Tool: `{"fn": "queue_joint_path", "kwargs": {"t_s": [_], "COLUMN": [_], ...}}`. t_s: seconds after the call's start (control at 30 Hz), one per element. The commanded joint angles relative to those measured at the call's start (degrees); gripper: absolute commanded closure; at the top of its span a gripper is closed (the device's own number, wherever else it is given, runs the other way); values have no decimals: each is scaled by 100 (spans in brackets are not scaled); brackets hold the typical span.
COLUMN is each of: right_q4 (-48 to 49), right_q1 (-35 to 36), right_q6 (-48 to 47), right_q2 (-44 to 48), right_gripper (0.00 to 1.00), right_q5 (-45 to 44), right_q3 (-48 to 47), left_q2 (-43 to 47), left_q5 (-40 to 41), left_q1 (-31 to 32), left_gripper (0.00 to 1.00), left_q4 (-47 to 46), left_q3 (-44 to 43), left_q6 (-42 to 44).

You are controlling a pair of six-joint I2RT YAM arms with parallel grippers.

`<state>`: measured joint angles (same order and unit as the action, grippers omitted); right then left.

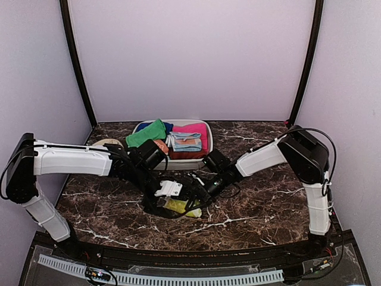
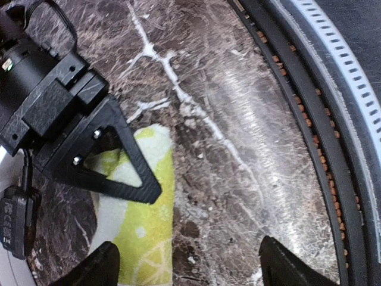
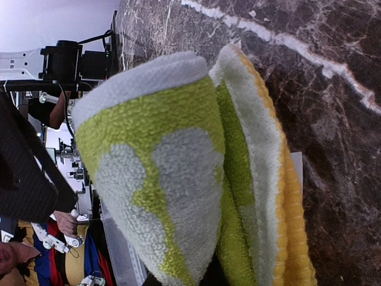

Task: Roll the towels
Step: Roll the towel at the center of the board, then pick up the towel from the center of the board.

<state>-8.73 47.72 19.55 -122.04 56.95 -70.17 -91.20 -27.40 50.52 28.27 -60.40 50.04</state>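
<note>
The printed towel [image 1: 181, 207] lies on the desk [image 1: 268, 220], its rolled end pinched tight by the right hand [image 1: 195, 195]. The left hand [image 2: 190, 268], fingers spread, should be lowered onto the loose part so the roll is kept tight.

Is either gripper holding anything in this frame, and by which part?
The right gripper is shut on the printed cream towel, pinching it near one end. The left gripper is open, holding nothing.

Dark brown white-veined table [image 1: 268, 214]; cream-white towel [image 3: 161, 167], yellow-green shapes, yellow edge.
</note>
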Motion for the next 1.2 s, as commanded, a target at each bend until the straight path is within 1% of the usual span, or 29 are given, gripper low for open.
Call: {"fn": "queue_joint_path", "kwargs": {"t_s": [0.0,0.17,0.33,0.43,0.53,0.57,0.6,0.63,0.67,0.73,0.8,0.83,0.87,0.9,0.97,1.0,1.07,1.1,1.17], "right_q4": [-665,-296,312,783,1631,1870,2023,2103,2187,2323,2467,2560,2635,2669,2541,2254,1271,879,30], "right_q1": [-23,-32,-37,-42,-42,-43,-43,-42,-44,-42,-40,-51,-55,-67,-117,-170,-354,-472,-751], "right_q6": [270,615,1149,1593,2286,2473,2572,2627,2678,2778,2874,2921,2971,2996,2928,2731,1934,1594,847], "right_q2": [-276,-307,-326,-313,-272,-257,-245,-216,-190,-114,-31,19,62,102,185,242,448,621,904], "right_gripper": [100,100,100,100,100,100,100,100,100,99,96,95,95,94,89,85,79,74,52], "right_q5": [-269,-24,370,600,897,948,1011,1038,1052,1068,1079,1082,1085,1086,1044,958,594,387,-143], "right_q3": [4,78,126,167,352,371,372,502,554,623,687,707,730,735,712,666,497,457,227], "left_q2": [-219,-499,-661,-767,-920,-964,-1019,-1070,-1142,-1288,-1390,-1414,-1424,-1419,-1362,-1286,-1039,-873,-585], "left_q5": [1222,2161,2589,2899,3307,3441,3568,3667,3769,4005,4227,4294,4350,4377,4453,4488,4417,4241,3686], "left_q1": [271,535,743,790,801,801,801,799,801,801,801,801,801,801,793,788,740,688,520], "left_gripper": [14,13,13,13,15,18,24,32,45,68,86,98,100,100,100,100,100,100,100], "left_q4": [-787,-1670,-2024,-2289,-2754,-2955,-3084,-3183,-3282,-3419,-3454,-3475,-3462,-3398,-3154,-3004,-2341,-1817,-602], "left_q3": [17,364,712,921,1170,1243,1281,1303,1326,1322,1304,1303,1291,1273,1141,1056,751,523,-136], "left_q6": [535,1042,1473,1771,2136,2235,2338,2422,2524,2640,2693,2696,2684,2637,2494,2401,2050,1785,1195]}}
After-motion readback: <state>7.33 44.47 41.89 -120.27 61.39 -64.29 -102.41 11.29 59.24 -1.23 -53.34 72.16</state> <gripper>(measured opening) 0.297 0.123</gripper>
